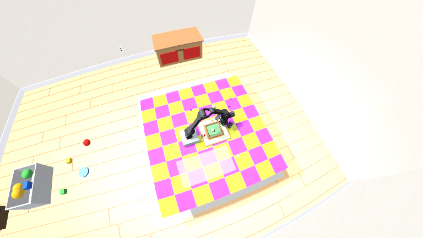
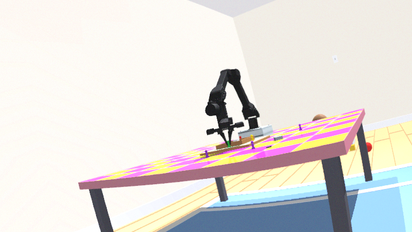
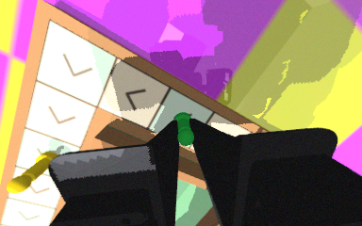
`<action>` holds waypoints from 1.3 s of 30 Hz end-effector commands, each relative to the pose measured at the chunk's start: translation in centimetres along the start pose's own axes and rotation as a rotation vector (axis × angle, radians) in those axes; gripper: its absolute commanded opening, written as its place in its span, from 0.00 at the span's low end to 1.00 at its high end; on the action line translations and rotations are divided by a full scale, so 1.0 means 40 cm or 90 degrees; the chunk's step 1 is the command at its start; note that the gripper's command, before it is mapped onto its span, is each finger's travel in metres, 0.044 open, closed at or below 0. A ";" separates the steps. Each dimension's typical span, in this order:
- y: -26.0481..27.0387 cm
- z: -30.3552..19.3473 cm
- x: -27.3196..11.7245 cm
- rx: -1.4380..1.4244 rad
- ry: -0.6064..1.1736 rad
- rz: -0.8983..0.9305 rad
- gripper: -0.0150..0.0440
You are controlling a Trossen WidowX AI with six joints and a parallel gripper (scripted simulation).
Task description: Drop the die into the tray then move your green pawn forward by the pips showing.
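Gripper (image 1: 222,123) (image 2: 229,143) (image 3: 183,124) of the black jointed arm (image 1: 202,113) (image 2: 240,89) was nearly closed, its fingers pinched on the small green pawn (image 1: 222,125) (image 2: 229,145) (image 3: 186,134). I had the tips pointing down, low over the wood-edged white board (image 1: 215,144) (image 2: 212,152) (image 3: 32,61).

Wrist view: pawn between the two black fingertips, its far end over a shaded cell of the outer track, third along that edge counting the corner cell as first. Contact between pawn and board: could not tell.

Die: the small white cube (image 1: 212,130) lay in the green-floored tray with brown wooden walls (image 1: 205,131) (image 2: 245,140) (image 3: 132,137), in the middle of the board. Its top pips were too small for me to read.

Other pieces: the yellow pawn (image 1: 212,120) (image 2: 252,138) (image 3: 30,174) stood on the track, apart from the fingers. I noted the red pawn (image 1: 204,135) (image 2: 240,137) on the board's side nearest the pale grey arm base (image 1: 190,142) (image 2: 267,130). Exterior view: three purple pawns (image 2: 206,153) stood off the board on the yellow-and-magenta checkered table (image 1: 220,188) (image 2: 182,174).
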State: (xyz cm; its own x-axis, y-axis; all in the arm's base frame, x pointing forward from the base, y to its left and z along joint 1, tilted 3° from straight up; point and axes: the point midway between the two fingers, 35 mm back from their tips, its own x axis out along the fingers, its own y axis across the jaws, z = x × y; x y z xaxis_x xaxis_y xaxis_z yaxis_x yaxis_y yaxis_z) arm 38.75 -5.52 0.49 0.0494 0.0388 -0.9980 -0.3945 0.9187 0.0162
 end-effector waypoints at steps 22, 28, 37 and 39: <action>0.026 -0.062 -0.183 0.055 0.005 0.005 1.00; 0.106 -0.223 -0.283 0.183 0.010 0.005 1.00; 0.117 -0.246 -0.303 0.204 0.003 0.000 1.00; 0.117 -0.246 -0.303 0.204 0.003 0.000 1.00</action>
State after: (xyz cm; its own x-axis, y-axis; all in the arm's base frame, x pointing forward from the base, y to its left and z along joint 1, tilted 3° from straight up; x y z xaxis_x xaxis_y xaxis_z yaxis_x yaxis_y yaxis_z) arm 27.17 -5.55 12.13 0.0470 0.0367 -0.9982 -0.0805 0.9962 0.0328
